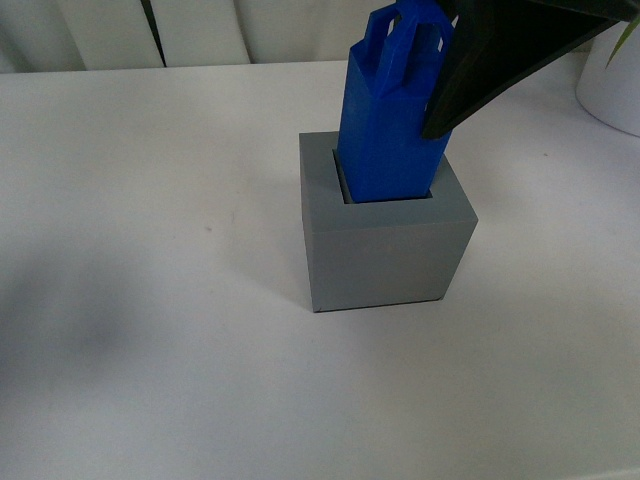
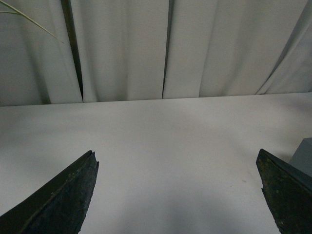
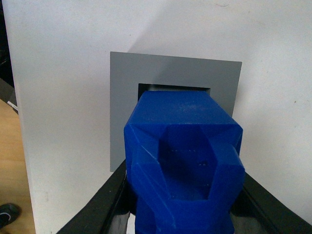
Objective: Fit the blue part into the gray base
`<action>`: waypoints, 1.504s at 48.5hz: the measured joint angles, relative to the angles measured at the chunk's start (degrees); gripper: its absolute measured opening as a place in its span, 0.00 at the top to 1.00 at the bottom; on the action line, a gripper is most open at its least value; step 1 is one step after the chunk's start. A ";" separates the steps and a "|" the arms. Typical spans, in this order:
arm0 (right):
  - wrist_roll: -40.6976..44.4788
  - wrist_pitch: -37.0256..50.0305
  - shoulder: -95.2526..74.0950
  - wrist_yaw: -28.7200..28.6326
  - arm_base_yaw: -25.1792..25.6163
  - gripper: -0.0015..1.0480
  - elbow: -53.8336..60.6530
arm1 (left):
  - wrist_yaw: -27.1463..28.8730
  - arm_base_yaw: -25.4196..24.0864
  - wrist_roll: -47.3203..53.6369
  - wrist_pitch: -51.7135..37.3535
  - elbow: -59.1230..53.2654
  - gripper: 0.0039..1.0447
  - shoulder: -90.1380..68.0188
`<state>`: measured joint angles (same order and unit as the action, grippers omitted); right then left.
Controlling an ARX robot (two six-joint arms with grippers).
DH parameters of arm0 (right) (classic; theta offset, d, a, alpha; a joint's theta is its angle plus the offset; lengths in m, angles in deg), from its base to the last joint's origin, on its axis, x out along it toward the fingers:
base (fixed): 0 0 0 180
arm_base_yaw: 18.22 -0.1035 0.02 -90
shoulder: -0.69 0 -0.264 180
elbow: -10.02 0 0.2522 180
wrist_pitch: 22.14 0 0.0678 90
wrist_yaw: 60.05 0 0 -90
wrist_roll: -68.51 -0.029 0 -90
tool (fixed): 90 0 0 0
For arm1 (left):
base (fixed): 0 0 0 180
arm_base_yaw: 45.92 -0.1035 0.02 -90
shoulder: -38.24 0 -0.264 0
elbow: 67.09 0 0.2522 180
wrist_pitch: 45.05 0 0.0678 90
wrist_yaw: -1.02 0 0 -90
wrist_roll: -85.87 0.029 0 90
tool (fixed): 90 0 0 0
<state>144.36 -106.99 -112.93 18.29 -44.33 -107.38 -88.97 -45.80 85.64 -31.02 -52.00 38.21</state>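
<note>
The gray base [image 1: 385, 250] stands on the white table [image 1: 150, 300]. The blue part [image 1: 392, 120] has its lower end inside the base's square recess and leans slightly, its loop handles up. My right gripper [image 1: 440, 80] is opening around the blue part's top, coming in from the upper right. In the right wrist view the blue part [image 3: 183, 161] sits between the black fingers [image 3: 97, 209], with the gray base [image 3: 124, 97] and its recess beyond. My left gripper [image 2: 178, 168] is open and empty above bare table; a corner of the gray base [image 2: 304, 153] shows beside one finger.
White curtains [image 2: 146, 48] hang behind the table's far edge. A white pot [image 1: 612, 75] stands at the back right. A thin plant leaf [image 2: 29, 19] shows in the left wrist view. The table's edge and a wood floor [image 3: 12, 161] show in the right wrist view.
</note>
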 joint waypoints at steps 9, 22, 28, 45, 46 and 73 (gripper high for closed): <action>-0.57 0.74 -0.37 -0.98 0.20 0.34 1.73 | 0.00 0.00 0.02 0.00 0.00 0.06 0.00; -2.05 3.89 0.87 -5.20 1.66 0.08 4.28 | 0.00 0.00 0.02 0.00 0.00 0.06 0.00; -2.45 7.80 5.81 -7.41 3.37 0.07 9.66 | 0.00 0.00 0.00 0.00 0.00 0.06 0.00; -13.44 31.56 27.12 -20.85 12.68 0.07 30.84 | 0.00 0.00 0.00 0.00 0.00 0.06 0.00; -14.03 32.94 28.52 -21.18 13.25 0.07 32.30 | 0.00 0.00 0.02 0.00 0.00 0.06 0.00; -52.98 74.71 71.58 -26.45 31.67 0.07 79.60 | 0.00 0.00 0.02 0.00 0.00 0.06 0.00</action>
<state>91.38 -32.29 -41.35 -8.16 -12.66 -27.77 -88.97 -45.80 85.66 -31.02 -52.00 38.21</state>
